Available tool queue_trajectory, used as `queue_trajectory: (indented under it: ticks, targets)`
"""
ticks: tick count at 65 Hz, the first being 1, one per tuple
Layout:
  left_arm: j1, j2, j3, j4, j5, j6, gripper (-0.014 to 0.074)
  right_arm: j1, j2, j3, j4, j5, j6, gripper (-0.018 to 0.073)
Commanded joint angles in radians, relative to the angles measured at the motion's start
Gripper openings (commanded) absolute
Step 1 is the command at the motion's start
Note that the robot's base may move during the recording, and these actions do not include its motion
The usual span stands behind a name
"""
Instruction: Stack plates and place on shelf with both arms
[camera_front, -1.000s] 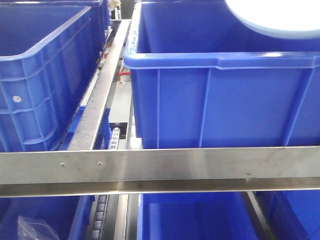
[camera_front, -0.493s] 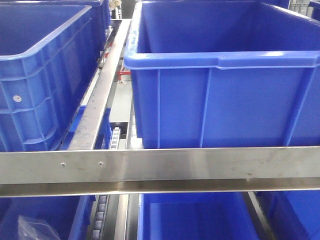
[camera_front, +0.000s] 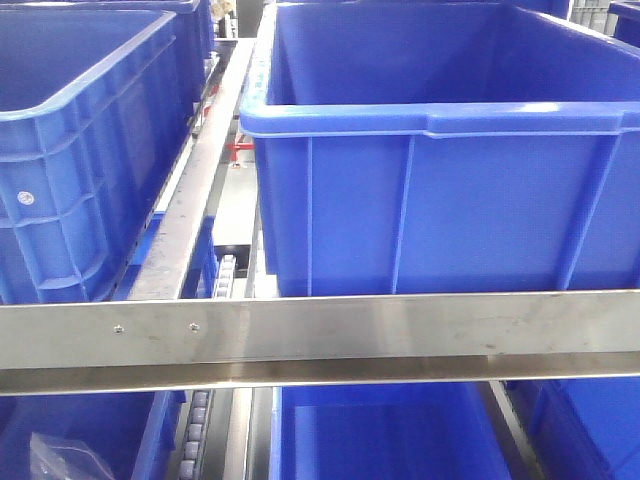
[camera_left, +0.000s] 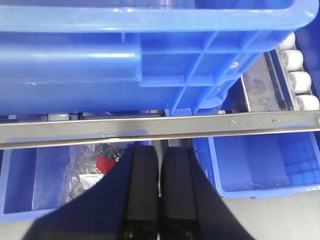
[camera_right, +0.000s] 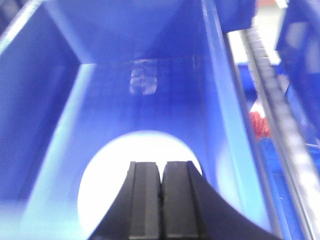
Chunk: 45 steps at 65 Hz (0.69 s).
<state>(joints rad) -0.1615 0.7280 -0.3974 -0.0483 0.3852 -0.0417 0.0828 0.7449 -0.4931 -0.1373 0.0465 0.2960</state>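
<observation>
In the front view, a blue crate (camera_front: 70, 150) stands at the far left on the shelf (camera_front: 320, 335), whose steel beam runs across the near edge. Below it at the lower left lies a clear plastic bag (camera_front: 60, 455). A steel rail (camera_front: 195, 180) runs away between the crates, with a line of small rollers (camera_front: 222, 280) beside it. To the right stands a larger blue crate (camera_front: 440, 170), open at the top; from here its floor is hidden. Lower crates (camera_front: 380, 430) show under the beam.

In the left wrist view, the left pincer (camera_left: 160, 165) hangs in front of the shelf beam, just below it, its two dark fingers (camera_left: 142, 185) pressed together with only a hairline between them and nothing held. Above it is the ribbed outer side of a blue crate. Down to its left a bag with a red label (camera_left: 95, 167) lies in a lower crate, and white rollers (camera_left: 297, 75) stand at the far right.

In the right wrist view, which is blurred, the right pincer (camera_right: 161, 180) hovers inside a deep blue crate (camera_right: 60, 100), its fingers together and empty. A white round plate (camera_right: 110, 175) lies on the crate floor straight below and just beyond the fingertips, partly covered by them. Whether one plate or two lie there cannot be told. A roller rail (camera_right: 275, 95) runs along the right.
</observation>
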Motion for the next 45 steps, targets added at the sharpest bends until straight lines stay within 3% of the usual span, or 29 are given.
queue_trajectory:
  ticks: [1, 18, 45]
  targets:
    - [-0.001, 0.001, -0.028, -0.005, -0.073, -0.009, 0.0087, -0.003, -0.151, 0.070, -0.002, -0.099, -0.003, 0.0020]
    - [-0.001, 0.001, -0.028, -0.005, -0.073, -0.009, 0.0087, -0.003, -0.424, 0.203, -0.002, -0.103, -0.003, 0.0020]
    - [-0.001, 0.001, -0.028, -0.005, -0.073, -0.009, 0.0087, -0.003, -0.443, 0.213, -0.002, -0.101, -0.003, 0.0020]
